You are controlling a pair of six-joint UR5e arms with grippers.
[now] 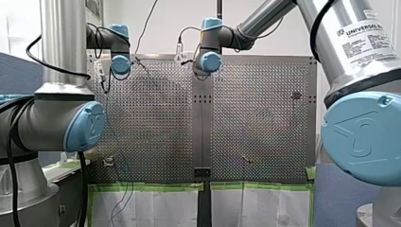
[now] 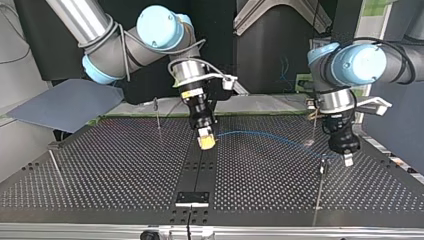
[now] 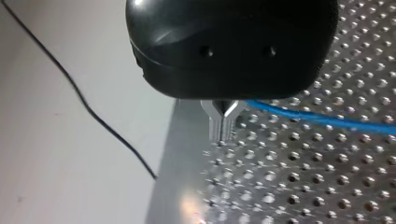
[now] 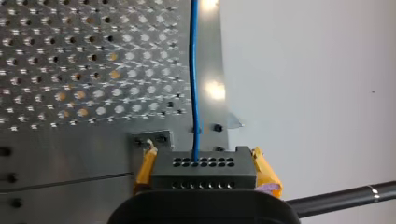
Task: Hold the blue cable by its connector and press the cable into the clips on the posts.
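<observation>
Blue thin round cable (image 4: 193, 84); black boxy holed connector (image 4: 203, 168); perforated metal table (image 4: 93, 70).

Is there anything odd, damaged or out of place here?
Nothing stands out. The blue cable runs unbroken from the connector, clamped squarely in my right gripper, across the table toward my left gripper.

Cannot follow the blue cable (image 3: 327, 120) past my left pincer (image 3: 223, 135): lost behind its black housing. Loses the same cable at the picture's edge, well ahead of my right pincer (image 4: 203, 157). Shows only the front of the connector (image 4: 204, 173), the rest buried under that pincer's housing. Cannot make out clips on the post (image 2: 318, 195) beside my left pincer: too small.
</observation>
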